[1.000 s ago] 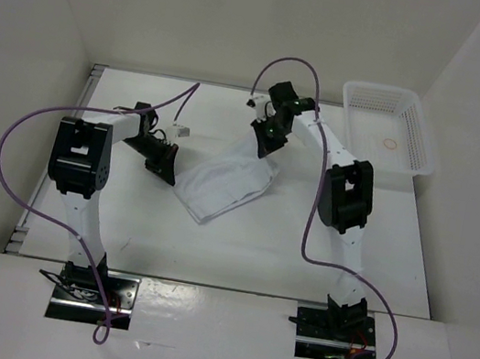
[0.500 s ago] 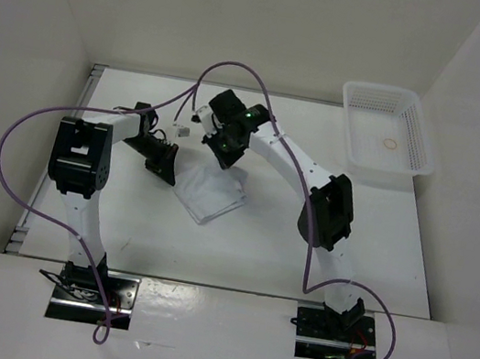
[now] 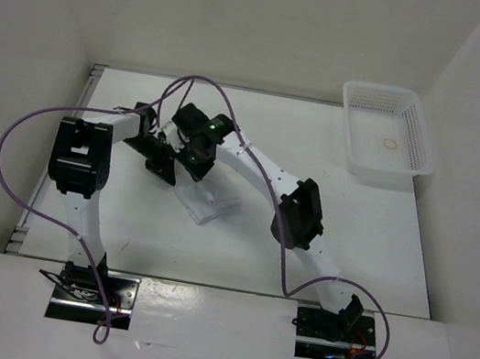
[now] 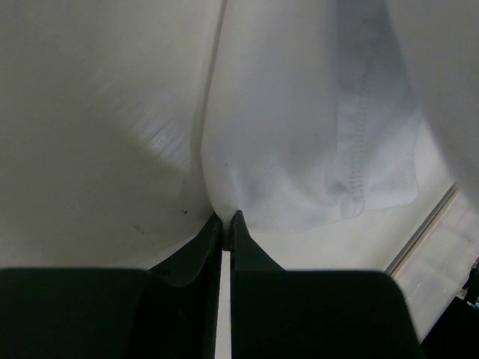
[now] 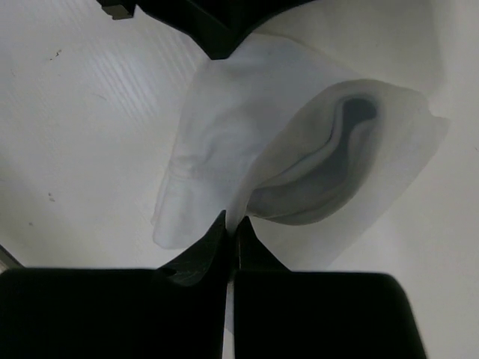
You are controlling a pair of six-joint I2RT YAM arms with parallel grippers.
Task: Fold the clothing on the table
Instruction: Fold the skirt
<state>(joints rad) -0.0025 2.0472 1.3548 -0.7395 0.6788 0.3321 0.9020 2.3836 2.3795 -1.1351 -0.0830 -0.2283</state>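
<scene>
**White cloth, doubled over, left of centre**

Clothing (image 3: 210, 204) lies on the table (image 3: 367, 248), one corner pointing toward the bases. Its long axis is unclear under the right arm. Left gripper (image 3: 167, 173) and right gripper (image 3: 192, 166), side by side, each pinch its far edge. Basket (image 3: 388, 131) sits well apart, far right corner.

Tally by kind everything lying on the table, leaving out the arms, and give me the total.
White clothing: 1
White mesh basket: 1
Small orange ring inside the basket: 1
Total: 3
</scene>
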